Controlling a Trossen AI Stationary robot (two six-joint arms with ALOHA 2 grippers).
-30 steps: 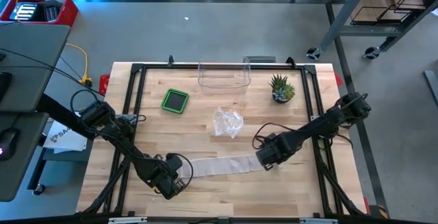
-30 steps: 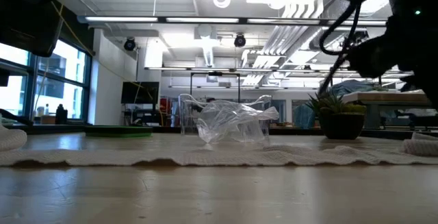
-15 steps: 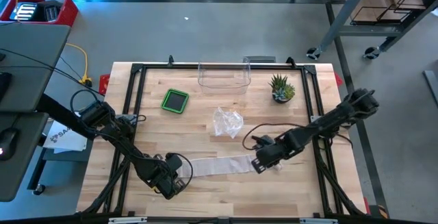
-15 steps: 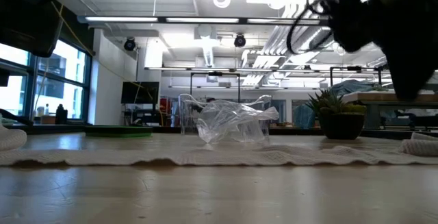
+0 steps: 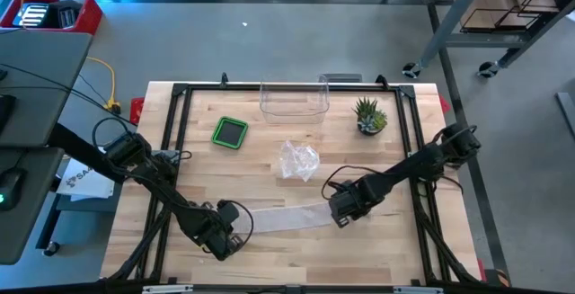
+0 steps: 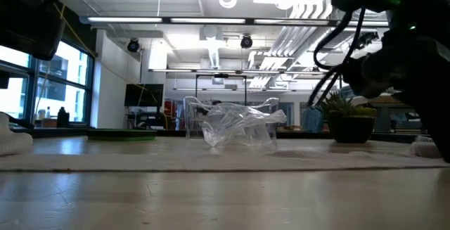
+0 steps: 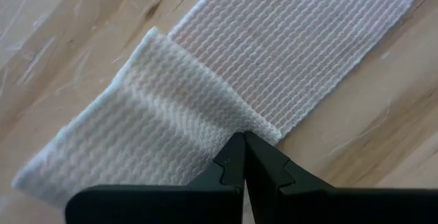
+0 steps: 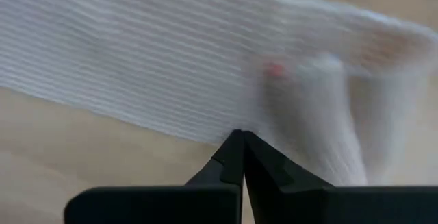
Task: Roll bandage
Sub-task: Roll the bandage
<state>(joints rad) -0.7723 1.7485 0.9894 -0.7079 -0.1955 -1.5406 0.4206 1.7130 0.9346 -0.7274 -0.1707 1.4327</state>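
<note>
A white woven bandage lies as a flat strip along the table's near part; it also shows in the low view. Its left end is folded over, and its right end is bunched into a small roll. My left gripper is shut at the left end. My right gripper is shut at the right end, beside the roll. In the low view the right arm hides most of that end. My left gripper has its shut fingertips at the corner of the folded-over end, on the bandage's long edge. The fingers slant down at it from the table's left. The strip beyond lies flat on the table. My right gripper has its shut fingertips on the bandage's long edge, beside the roll. The tips hide the place of contact, so the number of layers cannot be told. The strip lies on the table.
A crumpled clear plastic bag lies just beyond the bandage. A green-rimmed square dish, a clear box and a small potted plant stand farther back. Black frame rails run along the table's sides.
My right gripper has gone toward the table's left along the bandage, and the visible strip has become shorter at its right end. The strip, wavy a second ago, now lies flat and straight in the low view. The left end sits a little higher.
</note>
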